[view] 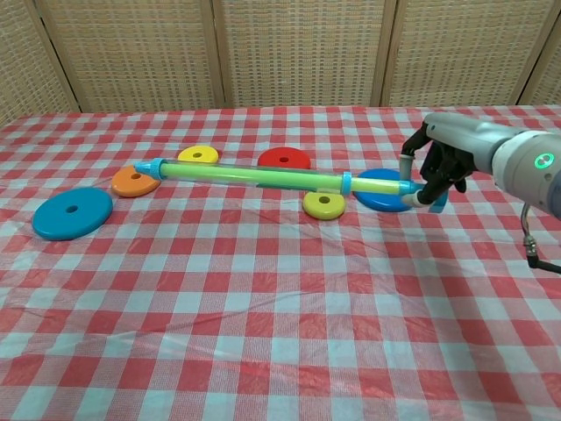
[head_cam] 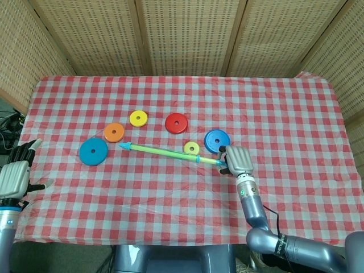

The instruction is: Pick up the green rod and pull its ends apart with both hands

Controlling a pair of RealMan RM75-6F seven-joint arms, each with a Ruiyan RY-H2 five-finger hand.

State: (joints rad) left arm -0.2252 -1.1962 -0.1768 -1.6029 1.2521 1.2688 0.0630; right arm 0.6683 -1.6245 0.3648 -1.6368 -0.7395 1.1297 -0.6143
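Observation:
The green rod [view: 263, 179] with light-blue ends hangs level above the table, in front of the coloured discs. My right hand [view: 443, 162] grips its right end, fingers wrapped round the blue cap. In the head view the green rod [head_cam: 165, 153] runs from the blue tip at the left to my right hand [head_cam: 236, 160]. My left hand [head_cam: 16, 173] hovers at the table's left edge, fingers apart and holding nothing, far from the rod's left tip. The chest view does not show it.
Several flat discs lie on the checked cloth behind the rod: a large blue disc [view: 73, 212], an orange disc [view: 134, 181], a yellow disc [view: 199, 155], a red disc [view: 286, 159], a small yellow disc [view: 323, 204] and a blue disc [view: 381, 194]. Wicker screens stand behind.

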